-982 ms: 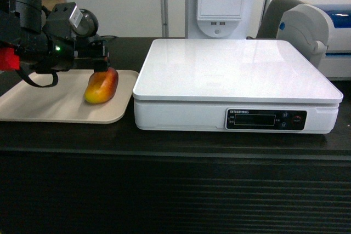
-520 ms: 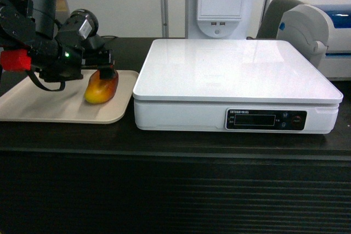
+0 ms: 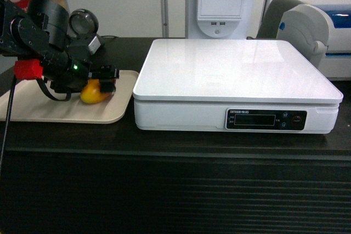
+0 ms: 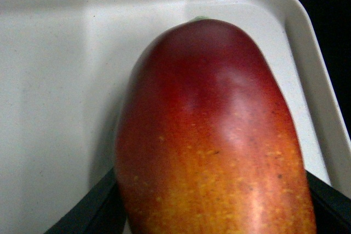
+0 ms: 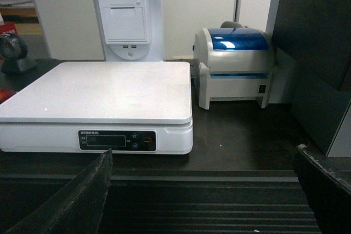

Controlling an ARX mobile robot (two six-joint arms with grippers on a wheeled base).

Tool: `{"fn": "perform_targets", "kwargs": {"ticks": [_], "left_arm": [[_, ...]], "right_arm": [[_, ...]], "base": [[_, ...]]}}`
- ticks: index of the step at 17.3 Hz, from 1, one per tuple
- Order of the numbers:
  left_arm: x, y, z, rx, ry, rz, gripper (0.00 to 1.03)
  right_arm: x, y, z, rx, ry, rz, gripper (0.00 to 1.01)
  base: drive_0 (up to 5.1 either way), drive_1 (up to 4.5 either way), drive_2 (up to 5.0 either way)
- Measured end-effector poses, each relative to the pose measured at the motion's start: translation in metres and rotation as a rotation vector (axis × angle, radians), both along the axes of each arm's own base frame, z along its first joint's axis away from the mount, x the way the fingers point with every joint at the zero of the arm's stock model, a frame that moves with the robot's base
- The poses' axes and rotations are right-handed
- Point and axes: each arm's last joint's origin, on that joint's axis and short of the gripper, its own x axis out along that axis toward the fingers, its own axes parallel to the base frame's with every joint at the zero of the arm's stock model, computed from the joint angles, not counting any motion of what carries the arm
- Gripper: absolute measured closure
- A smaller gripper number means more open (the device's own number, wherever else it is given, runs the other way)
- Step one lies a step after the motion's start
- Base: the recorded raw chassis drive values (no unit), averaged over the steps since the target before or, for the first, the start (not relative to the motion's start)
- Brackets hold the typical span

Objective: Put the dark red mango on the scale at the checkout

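The dark red mango (image 3: 94, 95) (image 4: 208, 130) lies on a beige tray (image 3: 49, 110) (image 4: 55, 80) at the left of the checkout counter (image 3: 175, 190) (image 5: 241, 135). My left gripper (image 3: 104, 83) (image 4: 214, 190) is low over the tray and closing, one black finger (image 4: 93, 206) on each side of the mango's orange end. The arm hides the mango's red end in the head view. The white scale (image 3: 236, 69) (image 5: 104, 91) stands bare to the right of the tray. My right gripper (image 5: 203, 157) hangs open and empty in front of the counter's ribbed face.
A grey label printer with a blue lid (image 3: 315, 26) (image 5: 236, 64) stands right of the scale. A white receipt-printer stand (image 3: 219, 4) (image 5: 129, 20) rises behind it. A round scanner (image 3: 82, 23) (image 5: 13, 53) sits behind the tray.
My left gripper has come down and a little forward, from above the mango's red end to astride the fruit. The mango has shifted slightly to the left; the scale has not moved.
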Motion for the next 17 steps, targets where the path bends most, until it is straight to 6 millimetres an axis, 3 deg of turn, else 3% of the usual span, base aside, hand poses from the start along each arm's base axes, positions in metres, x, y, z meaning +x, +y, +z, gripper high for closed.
{"fn": "perform_targets", "kwargs": {"ticks": [1,6,8,10,12,14,15,16,17], "left_arm": [[0.0,-0.001,0.0,0.008,-0.007,-0.006,0.38],[-0.011,-0.002,0.007,0.028,-0.031,-0.005,0.43],[-0.014,-0.005,0.03,0.082,-0.104,0.008,0.43],[-0.018,-0.017,0.069,0.091,-0.205,-0.01,0.43],[-0.024,-0.047,0.108,0.071,-0.305,-0.061,0.43],[-0.028,-0.088,0.126,0.043,-0.355,-0.117,0.43],[-0.037,-0.126,0.131,0.007,-0.345,-0.171,0.43],[-0.05,-0.18,0.146,-0.061,-0.372,-0.234,0.43],[-0.06,-0.213,0.128,-0.115,-0.29,-0.255,0.43]], "right_arm": [[0.0,0.0,0.0,0.0,0.0,0.0,0.03],[0.0,0.0,0.0,0.0,0.0,0.0,0.03],[0.0,0.0,0.0,0.0,0.0,0.0,0.03],[0.0,0.0,0.0,0.0,0.0,0.0,0.03],[0.0,0.0,0.0,0.0,0.0,0.0,0.03],[0.0,0.0,0.0,0.0,0.0,0.0,0.03],[0.0,0.0,0.0,0.0,0.0,0.0,0.03],[0.0,0.0,0.0,0.0,0.0,0.0,0.03],[0.0,0.0,0.0,0.0,0.0,0.0,0.03]], "base": [[0.0,0.0,0.0],[0.0,0.0,0.0],[0.0,0.0,0.0],[0.0,0.0,0.0],[0.0,0.0,0.0],[0.0,0.0,0.0],[0.0,0.0,0.0],[0.0,0.0,0.0],[0.0,0.0,0.0]]}}
